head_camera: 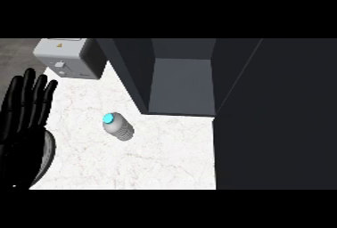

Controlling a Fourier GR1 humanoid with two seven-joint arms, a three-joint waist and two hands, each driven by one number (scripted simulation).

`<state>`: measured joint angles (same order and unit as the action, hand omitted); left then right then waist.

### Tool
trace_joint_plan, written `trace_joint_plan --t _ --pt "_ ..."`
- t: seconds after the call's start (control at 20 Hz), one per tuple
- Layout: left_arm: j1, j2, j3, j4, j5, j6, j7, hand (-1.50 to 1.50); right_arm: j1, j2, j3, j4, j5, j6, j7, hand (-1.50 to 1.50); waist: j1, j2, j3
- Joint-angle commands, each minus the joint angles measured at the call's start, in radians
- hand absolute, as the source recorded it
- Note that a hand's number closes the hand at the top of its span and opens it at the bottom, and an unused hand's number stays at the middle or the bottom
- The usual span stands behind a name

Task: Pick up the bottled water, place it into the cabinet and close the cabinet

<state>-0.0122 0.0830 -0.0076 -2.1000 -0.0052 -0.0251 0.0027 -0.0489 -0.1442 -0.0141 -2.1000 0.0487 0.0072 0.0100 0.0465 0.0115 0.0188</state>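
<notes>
The bottled water (117, 126) stands upright on the white marble counter (164, 156), a clear bottle with a bright cyan cap, seen from above. Just behind it and to the right is the dark cabinet (181, 84), its interior exposed and its door (276, 116) swung out toward me along the right side. My left hand (23, 116) shows at the left edge, open with fingers up, well left of the bottle and not touching it. My right hand is not visible.
A grey boxy appliance (69, 57) sits at the back left of the counter. The open cabinet door fills the right side of the view from top to bottom.
</notes>
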Motion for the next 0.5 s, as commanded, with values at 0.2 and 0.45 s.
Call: trace_joint_plan --t 0.2,0.45 --pt "0.013 -0.081 -0.019 -0.012 -0.303 0.365 0.065 -1.5 0.09 0.06 0.038 -0.082 -0.09 0.02 -0.003 -1.5 -0.059 -0.015 -0.017" --pt "0.049 -0.082 -0.133 0.03 -0.246 0.616 0.251 -1.5 0.228 0.086 0.146 -0.15 -0.196 0.058 0.196 -1.5 -0.074 -0.017 -0.018"
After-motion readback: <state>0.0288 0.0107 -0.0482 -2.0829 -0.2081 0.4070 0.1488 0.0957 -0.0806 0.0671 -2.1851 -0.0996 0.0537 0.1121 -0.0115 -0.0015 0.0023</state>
